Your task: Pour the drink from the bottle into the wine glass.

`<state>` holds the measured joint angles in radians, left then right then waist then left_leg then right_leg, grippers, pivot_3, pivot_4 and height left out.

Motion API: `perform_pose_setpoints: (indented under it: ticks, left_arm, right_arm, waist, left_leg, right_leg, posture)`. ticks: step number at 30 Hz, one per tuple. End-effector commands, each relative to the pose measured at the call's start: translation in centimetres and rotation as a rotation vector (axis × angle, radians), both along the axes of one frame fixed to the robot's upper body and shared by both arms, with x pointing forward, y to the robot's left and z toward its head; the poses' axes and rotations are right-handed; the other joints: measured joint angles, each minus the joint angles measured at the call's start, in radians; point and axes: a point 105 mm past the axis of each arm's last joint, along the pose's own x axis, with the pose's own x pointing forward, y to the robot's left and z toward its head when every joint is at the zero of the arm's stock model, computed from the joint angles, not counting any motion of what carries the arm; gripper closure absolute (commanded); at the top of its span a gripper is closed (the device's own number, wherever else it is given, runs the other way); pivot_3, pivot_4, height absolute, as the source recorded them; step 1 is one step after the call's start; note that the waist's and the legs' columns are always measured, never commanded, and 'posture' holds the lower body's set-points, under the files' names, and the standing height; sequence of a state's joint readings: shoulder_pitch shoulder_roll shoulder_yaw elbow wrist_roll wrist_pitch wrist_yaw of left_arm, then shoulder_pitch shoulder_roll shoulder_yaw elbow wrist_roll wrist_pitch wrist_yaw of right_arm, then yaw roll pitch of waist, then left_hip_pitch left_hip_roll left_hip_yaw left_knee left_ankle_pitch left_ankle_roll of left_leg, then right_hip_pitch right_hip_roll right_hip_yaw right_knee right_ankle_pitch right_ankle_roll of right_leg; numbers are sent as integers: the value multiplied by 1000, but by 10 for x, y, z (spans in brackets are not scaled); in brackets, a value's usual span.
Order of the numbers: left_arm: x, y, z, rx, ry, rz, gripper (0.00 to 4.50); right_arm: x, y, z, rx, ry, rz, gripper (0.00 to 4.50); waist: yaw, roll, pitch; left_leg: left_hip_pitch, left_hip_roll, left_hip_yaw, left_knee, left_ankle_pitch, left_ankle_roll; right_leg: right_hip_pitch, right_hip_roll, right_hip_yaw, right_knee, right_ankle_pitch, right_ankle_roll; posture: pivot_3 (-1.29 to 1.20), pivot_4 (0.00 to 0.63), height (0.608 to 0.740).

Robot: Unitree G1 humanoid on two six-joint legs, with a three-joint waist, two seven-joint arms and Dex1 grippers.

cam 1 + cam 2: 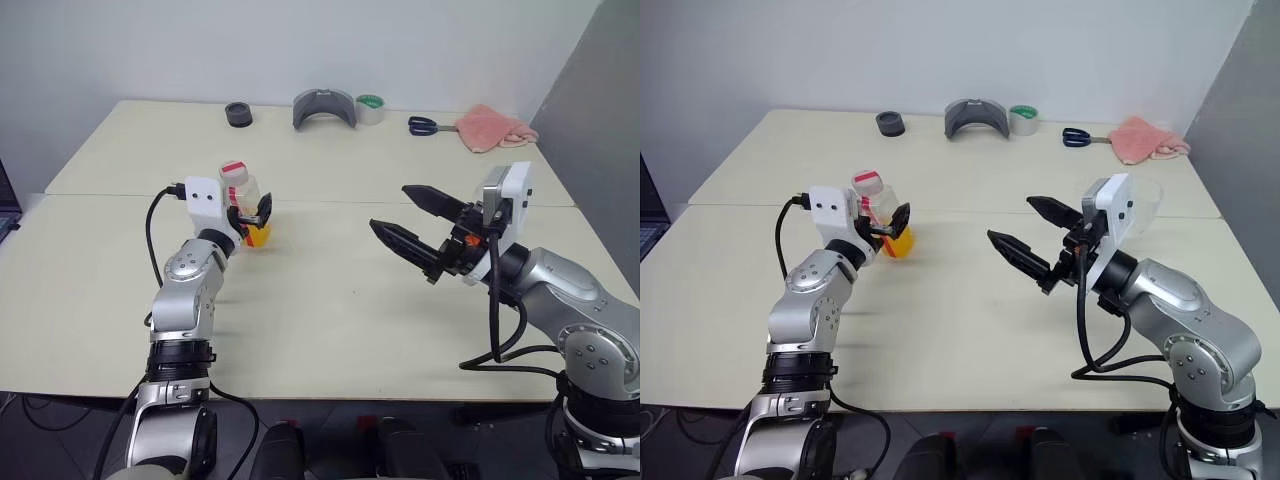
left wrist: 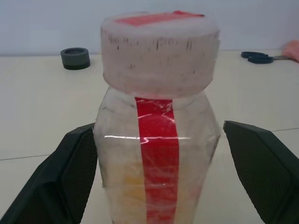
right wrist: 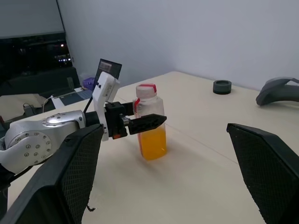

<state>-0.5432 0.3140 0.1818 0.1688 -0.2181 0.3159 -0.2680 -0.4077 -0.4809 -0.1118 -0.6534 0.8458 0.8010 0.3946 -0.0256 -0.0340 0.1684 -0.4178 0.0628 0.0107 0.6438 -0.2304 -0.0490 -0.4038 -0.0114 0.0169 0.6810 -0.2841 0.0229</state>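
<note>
Bottle [image 2: 156, 140] between open left end effector [image 1: 254, 214] fingers

Your stock, taken from the bottle [image 3: 151, 122] outward:
- bottle: clear glossy plastic, creased shiny red label strip, matt whitish cap
- left gripper [image 1: 250, 214] around it: matt black textured fingers
- table [image 1: 330, 300] beneath: smooth matt cream top
- cloth [image 1: 492, 127] far behind it: soft pink fabric
- tape roll [image 1: 370, 108] there too: matt
</note>
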Motion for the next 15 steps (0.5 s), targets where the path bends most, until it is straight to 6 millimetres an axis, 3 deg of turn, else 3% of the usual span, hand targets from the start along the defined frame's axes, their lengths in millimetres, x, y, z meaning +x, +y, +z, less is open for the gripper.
perform_pose_setpoints:
  ticks: [1,15]
  left_arm:
    - [4,-3,20,37,-80,-25,46]
    - [15,-5,27,67,-116,-50,46]
  right_arm:
    - [-7,1,10,3,-52,5,0]
    - [-5,-1,10,-5,-52,-13,0]
  waist:
    - [0,0,0]
    - [0,0,0]
  left_leg:
    - [0,0,0,0,0,0]
    - [0,0,0,0,0,0]
  right_leg:
    - [0,0,0,0,0,0]
    - [0,0,0,0,0,0]
  posture:
    - [0,150,740]
    - [0,150,740]
